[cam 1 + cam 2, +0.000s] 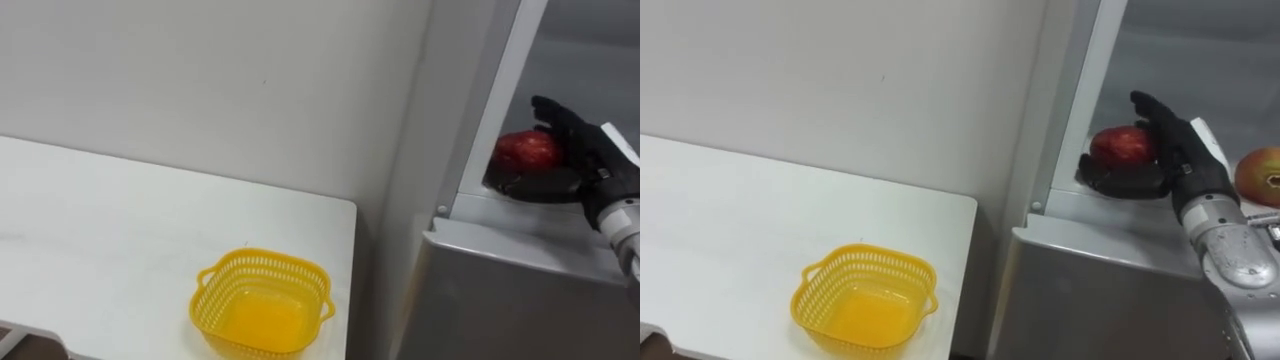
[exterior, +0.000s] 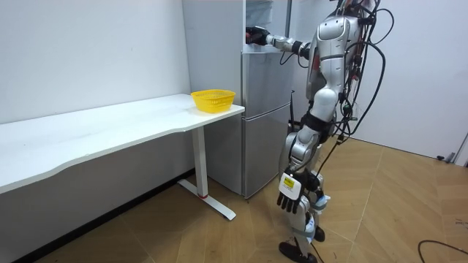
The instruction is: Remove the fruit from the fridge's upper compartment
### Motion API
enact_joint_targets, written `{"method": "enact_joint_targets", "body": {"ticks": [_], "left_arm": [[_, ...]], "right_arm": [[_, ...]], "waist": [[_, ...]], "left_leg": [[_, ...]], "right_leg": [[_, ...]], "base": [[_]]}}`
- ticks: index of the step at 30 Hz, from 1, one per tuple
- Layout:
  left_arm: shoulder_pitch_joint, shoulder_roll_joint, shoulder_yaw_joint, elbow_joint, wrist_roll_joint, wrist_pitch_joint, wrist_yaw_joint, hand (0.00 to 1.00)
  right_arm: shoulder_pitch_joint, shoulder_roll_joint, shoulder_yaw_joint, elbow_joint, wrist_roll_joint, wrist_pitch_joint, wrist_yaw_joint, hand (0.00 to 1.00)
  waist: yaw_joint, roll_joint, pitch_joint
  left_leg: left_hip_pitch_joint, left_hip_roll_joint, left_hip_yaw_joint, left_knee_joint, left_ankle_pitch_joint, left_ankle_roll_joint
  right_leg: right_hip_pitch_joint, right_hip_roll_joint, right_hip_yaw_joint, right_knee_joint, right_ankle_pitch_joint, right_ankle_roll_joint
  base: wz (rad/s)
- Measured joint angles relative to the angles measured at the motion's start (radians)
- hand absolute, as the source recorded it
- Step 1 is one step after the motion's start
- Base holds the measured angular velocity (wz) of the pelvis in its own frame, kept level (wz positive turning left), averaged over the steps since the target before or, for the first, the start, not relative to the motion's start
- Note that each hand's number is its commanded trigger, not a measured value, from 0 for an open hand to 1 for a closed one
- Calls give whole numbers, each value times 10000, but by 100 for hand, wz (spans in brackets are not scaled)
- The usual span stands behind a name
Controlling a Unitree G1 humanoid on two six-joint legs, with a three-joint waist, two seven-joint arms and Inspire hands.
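Inside the upper fridge (image 1: 1185,55), right hand (image 1: 1175,150) open round a red apple (image 1: 1122,143) at the shelf's front edge, 1 more apple (image 1: 1260,175) just beside, yellow basket (image 1: 300,268) at the desk's (image 1: 100,230) fridge-side corner, left hand (image 2: 289,199) hanging by the thigh.

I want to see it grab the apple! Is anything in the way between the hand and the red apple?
Nothing visible is. The right hand cups the red apple inside the open upper fridge. Another apple sits off to the right, not between.

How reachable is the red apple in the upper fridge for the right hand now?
Likely yes: the right hand is inside the open upper fridge, fingers and thumb open round the red apple, nothing between them.
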Motion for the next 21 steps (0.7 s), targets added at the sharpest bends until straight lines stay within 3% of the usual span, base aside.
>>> {"method": "enact_joint_targets", "body": {"ticks": [21], "left_arm": [[-54,1,-131,-63,-10,-3,229,0]], "right_arm": [[-149,-11,-15,46,1122,-6,95,100]], "waist": [[-48,-14,-4]], "left_leg": [[154,0,28,-60,2,-3]], "right_leg": [[87,5,-5,-13,-2,4]], "base": [[0]]}}
